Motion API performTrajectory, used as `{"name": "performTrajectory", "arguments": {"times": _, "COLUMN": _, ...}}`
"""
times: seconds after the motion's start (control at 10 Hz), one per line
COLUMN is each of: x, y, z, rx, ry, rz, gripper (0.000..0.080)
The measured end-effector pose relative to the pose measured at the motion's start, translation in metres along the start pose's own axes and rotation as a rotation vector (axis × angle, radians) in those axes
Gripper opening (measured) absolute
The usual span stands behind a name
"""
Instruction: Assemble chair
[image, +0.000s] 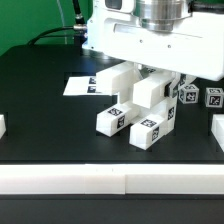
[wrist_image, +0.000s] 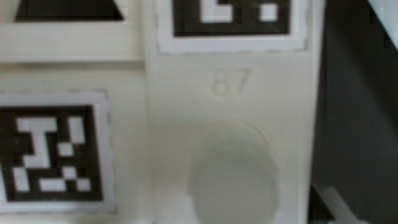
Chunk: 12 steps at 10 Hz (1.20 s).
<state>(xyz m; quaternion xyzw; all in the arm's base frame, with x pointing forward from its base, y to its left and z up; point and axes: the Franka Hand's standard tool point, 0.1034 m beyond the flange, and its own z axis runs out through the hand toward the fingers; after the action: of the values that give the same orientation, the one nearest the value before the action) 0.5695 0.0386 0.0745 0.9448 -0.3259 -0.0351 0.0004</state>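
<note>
**Tool clamped on the chair, straight above the bench**

The tool (image: 150, 72) points straight down, its jaws closed on the top slab of the part-built chair (image: 140, 108). In the wrist view that slab fills the picture. A stamped 87 (wrist_image: 228, 82) sits beside the black-and-white tags (wrist_image: 45, 145), and one blurred grey oval shows on the slab's face. Directly under the tool, the chair rests on the black bench (image: 50, 130), and two tagged blocks at its foot jut toward the exterior camera. Near the tool, on the exterior view's right, two small cubes (image: 190, 95) lie loose, apart from the chair. On the exterior view's left of the tool, the marker board (image: 80, 87) lies flat, partly hidden behind the chair. Farthest from the tool, a white rail (image: 110, 182) runs along the bench's front edge.
</note>
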Motion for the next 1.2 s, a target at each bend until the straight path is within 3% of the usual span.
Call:
{"name": "performTrajectory", "arguments": {"times": 0.2, "x": 0.0153, "y": -0.0028, "z": -0.001, "rx": 0.008, "ry": 0.018, "rz": -0.032, "gripper": 0.0289}}
{"name": "performTrajectory", "arguments": {"times": 0.5, "x": 0.0157, "y": -0.0036, "z": -0.0002, "rx": 0.009, "ry": 0.021, "rz": -0.032, "gripper": 0.0304}}
{"name": "performTrajectory", "arguments": {"times": 0.6, "x": 0.0157, "y": -0.0035, "z": 0.0, "rx": 0.008, "ry": 0.021, "rz": -0.032, "gripper": 0.0492}}
{"name": "performTrajectory", "arguments": {"times": 0.7, "x": 0.0156, "y": -0.0035, "z": 0.0001, "rx": 0.008, "ry": 0.021, "rz": -0.032, "gripper": 0.0599}}
{"name": "performTrajectory", "arguments": {"times": 0.8, "x": 0.0156, "y": -0.0035, "z": 0.0002, "rx": 0.008, "ry": 0.021, "rz": -0.032, "gripper": 0.0634}}
{"name": "performTrajectory", "arguments": {"times": 1.2, "x": 0.0159, "y": -0.003, "z": 0.0003, "rx": 0.008, "ry": 0.02, "rz": -0.032, "gripper": 0.0649}}
